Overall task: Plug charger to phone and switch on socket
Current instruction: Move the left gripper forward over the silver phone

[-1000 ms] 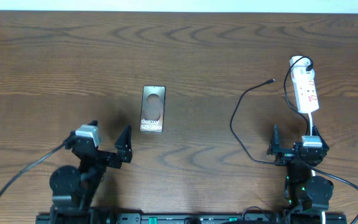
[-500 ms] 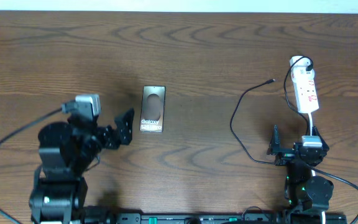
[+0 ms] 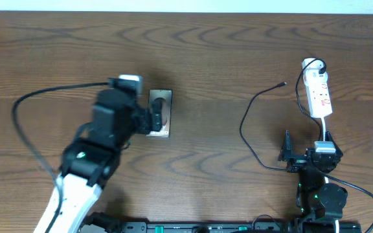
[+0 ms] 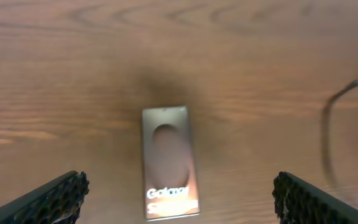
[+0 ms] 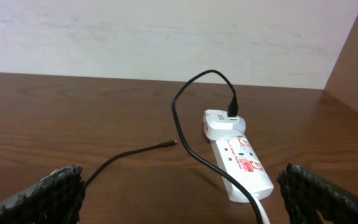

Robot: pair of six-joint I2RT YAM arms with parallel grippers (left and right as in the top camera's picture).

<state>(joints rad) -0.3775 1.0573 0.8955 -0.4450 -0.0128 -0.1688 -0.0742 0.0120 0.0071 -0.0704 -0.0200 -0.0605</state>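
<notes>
The phone lies flat mid-table, dark glossy face with white "Galaxy" lettering at its near end; it also shows in the left wrist view. My left gripper is open and hovers over the phone's left side, its fingers wide to either side of it. The black charger cable curves across the right half; its connector tip lies loose on the wood, also in the right wrist view. The white socket strip lies at the far right. My right gripper is open, near the front edge.
A white plug adapter with the black cable in it sits at the strip's far end. The strip's white cord runs toward my right arm. A pale wall stands behind the table's far edge.
My left arm has swung from the front left forward to the right, ending over the phone. The right arm, cable and socket have not moved.
</notes>
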